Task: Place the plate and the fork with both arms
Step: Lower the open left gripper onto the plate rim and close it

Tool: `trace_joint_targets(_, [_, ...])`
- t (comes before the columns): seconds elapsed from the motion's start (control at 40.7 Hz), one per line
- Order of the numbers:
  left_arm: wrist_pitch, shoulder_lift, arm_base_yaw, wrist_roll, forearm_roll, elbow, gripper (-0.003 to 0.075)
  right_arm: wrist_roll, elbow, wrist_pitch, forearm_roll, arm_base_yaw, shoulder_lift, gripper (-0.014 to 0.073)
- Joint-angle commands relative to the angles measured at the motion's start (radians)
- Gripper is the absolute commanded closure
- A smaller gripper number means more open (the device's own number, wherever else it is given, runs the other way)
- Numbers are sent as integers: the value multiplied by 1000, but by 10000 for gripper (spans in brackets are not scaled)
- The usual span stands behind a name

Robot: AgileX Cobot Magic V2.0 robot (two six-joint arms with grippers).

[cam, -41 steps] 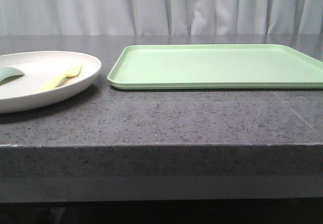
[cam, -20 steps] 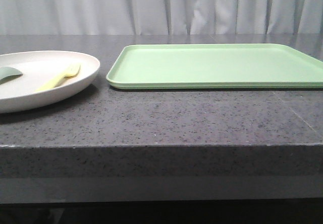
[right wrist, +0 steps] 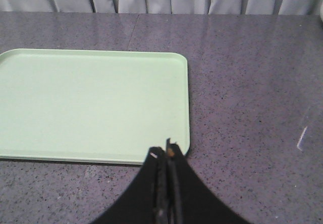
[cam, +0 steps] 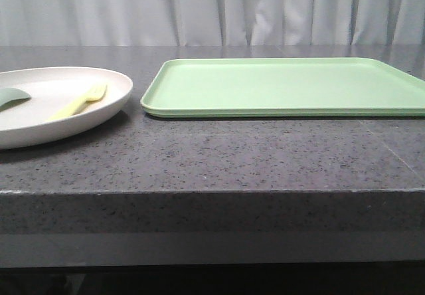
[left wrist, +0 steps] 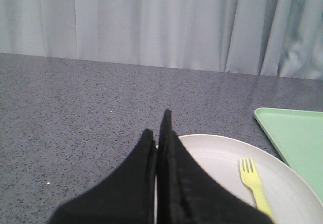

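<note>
The cream plate point(cam: 40, 119) sits at the left of the dark stone table, partly cut off by the frame edge. The pale-yellow fork point(cam: 80, 102) lies inside it, tines toward the back; it also shows in the left wrist view point(left wrist: 255, 183) on the plate point(left wrist: 222, 158). My left gripper point(left wrist: 157, 128) is shut and empty, hovering over the plate's near-left rim. My right gripper point(right wrist: 165, 151) is shut and empty, above the table by the near right corner of the light-green tray point(right wrist: 96, 103). Neither gripper shows in the front view.
The light-green tray point(cam: 285, 86) lies flat to the right of the plate. A grey-green spoon-like utensil point(cam: 12, 98) rests in the plate's left part. The table's front edge point(cam: 212, 192) runs across the front view. White curtains hang behind.
</note>
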Motion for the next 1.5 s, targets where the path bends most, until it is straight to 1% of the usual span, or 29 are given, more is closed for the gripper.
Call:
trace_joint_targets(0.0, [-132, 44, 3, 0, -9, -41, 738, -6, -38, -114, 3, -4, 22, 648])
trace_joint_targets(0.049, [-145, 55, 3, 0, -9, -41, 734, -6, -38, -123, 3, -4, 22, 614])
trace_joint_targets(0.098, [-147, 66, 3, 0, -9, -41, 704, -6, -38, -130, 3, -4, 22, 557])
trace_joint_targets(0.148, [-147, 76, 3, 0, -9, -41, 632, -6, -38, -132, 2, -4, 22, 489])
trace_joint_targets(0.197, [-147, 83, 3, 0, -9, -41, 518, -6, -38, -138, 2, -4, 22, 382])
trace_joint_targets(0.246, [-147, 88, 3, 0, -9, -41, 351, -6, -38, -140, 2, -4, 22, 284])
trace_joint_targets(0.295, [-152, 90, 3, 0, -9, -41, 215, -6, -38, -140, 2, -4, 22, 183])
trace_joint_targets(0.344, [-157, 90, 3, 0, -9, -41, 110, -6, -38, -140, 2, -4, 22, 116])
trace_joint_targets(0.393, [-167, 90, 3, 0, -9, -41, 71, -6, -38, -141, 2, -4, 22, 74])
trace_joint_targets(0.467, [-201, 90, 3, 0, -9, -41, 69, -6, -38, -143, 2, -4, 22, 58])
trace_joint_targets(0.541, [-196, 90, 3, 0, -9, -54, 80, -6, -38, -143, 2, -4, 22, 58])
trace_joint_targets(0.615, [-85, 122, 3, 0, -9, -106, 81, -6, -38, -144, 2, -4, 22, 58])
trace_joint_targets(0.689, [66, 178, 3, 0, 32, -178, 81, -6, -38, -151, 2, -4, 22, 58])
trace_joint_targets(0.934, [504, 462, 3, -6, 123, -464, 81, -6, -37, -152, 2, -4, 22, 58])
trace_joint_targets(1.008, [594, 535, 5, -21, 123, -538, 81, -6, -37, -152, 2, -4, 22, 58])
trace_joint_targets(1.082, [660, 608, 7, -51, 123, -609, 82, -6, -37, -152, 2, -4, 22, 58])
trace_joint_targets(1.328, [865, 826, 7, -54, 123, -772, 81, -6, -37, -138, 2, -4, 22, 58])
trace_joint_targets(1.475, [925, 939, 7, -54, 123, -819, 82, -6, -37, -138, 2, -4, 22, 58])
